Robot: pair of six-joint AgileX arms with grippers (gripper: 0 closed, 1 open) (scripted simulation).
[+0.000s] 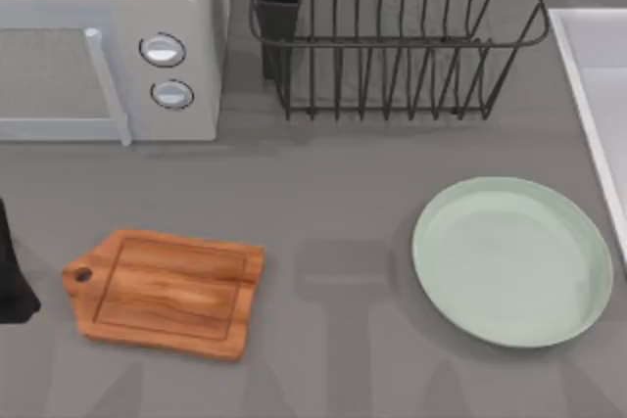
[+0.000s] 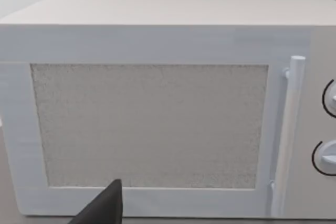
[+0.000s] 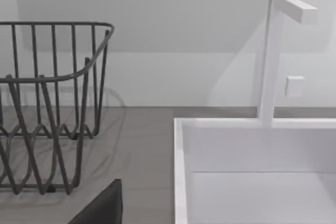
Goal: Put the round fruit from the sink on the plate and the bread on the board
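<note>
The pale green plate (image 1: 511, 261) lies bare at the right of the table. The brown wooden board (image 1: 168, 287) lies bare at the left, its handle pointing left. The white sink (image 1: 594, 95) runs along the right edge; in the right wrist view its rim (image 3: 180, 171) and pale inside are seen in part. The round fruit and the bread are out of view. My left arm (image 1: 12, 276) sits at the left edge, just left of the board's handle. A dark part of my left gripper (image 2: 102, 208) faces the microwave. A dark part of my right gripper (image 3: 105, 205) faces the sink.
A white microwave (image 1: 108, 46) stands at the back left, its door (image 2: 149, 124) shut. A black wire dish rack (image 1: 392, 36) stands at the back middle. A white faucet (image 3: 273, 56) rises behind the sink. Grey tabletop lies between board and plate.
</note>
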